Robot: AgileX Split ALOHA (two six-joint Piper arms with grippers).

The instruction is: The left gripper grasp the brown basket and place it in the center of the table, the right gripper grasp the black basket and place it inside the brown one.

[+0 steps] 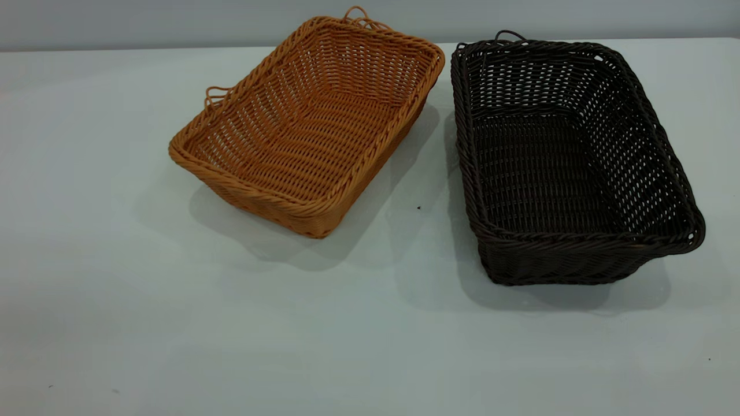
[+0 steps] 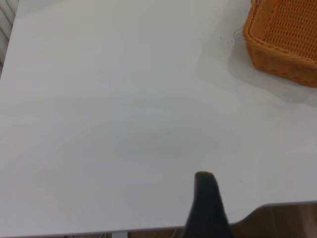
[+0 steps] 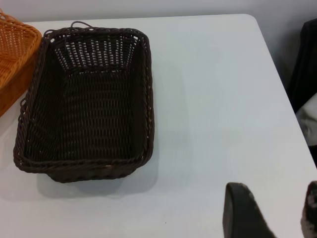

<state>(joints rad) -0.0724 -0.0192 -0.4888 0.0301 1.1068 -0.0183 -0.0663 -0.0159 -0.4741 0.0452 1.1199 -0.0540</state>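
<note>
The brown basket (image 1: 309, 124) sits on the bench (image 1: 115, 300) toward the far side, left of the middle, turned at an angle so that one corner points toward the near edge; it is empty, and small loop handles show at its far end and at its left side. Just beside it on the right stands the black basket (image 1: 569, 159), also empty, set nearly square to the bench, with a loop handle at its far left corner. The two baskets come closest at their far corners, where only a narrow gap of bench seems to separate them, and the gap widens toward the near side. A tiny dark speck (image 1: 418, 207) lies on the bench between them. Neither arm appears in the exterior view. In the left wrist view, one dark finger of the left gripper (image 2: 207, 208) shows above bare bench near a bench edge, well apart from the brown basket's corner (image 2: 285, 39); with only that one finger in sight I cannot tell how far the fingers are spread, and nothing shows against it. In the right wrist view the right gripper (image 3: 277, 213) hovers over bare bench to one side of the black basket (image 3: 86, 101), its two fingers (image 3: 242, 213) parted with bench visible between them, holding nothing.
</note>
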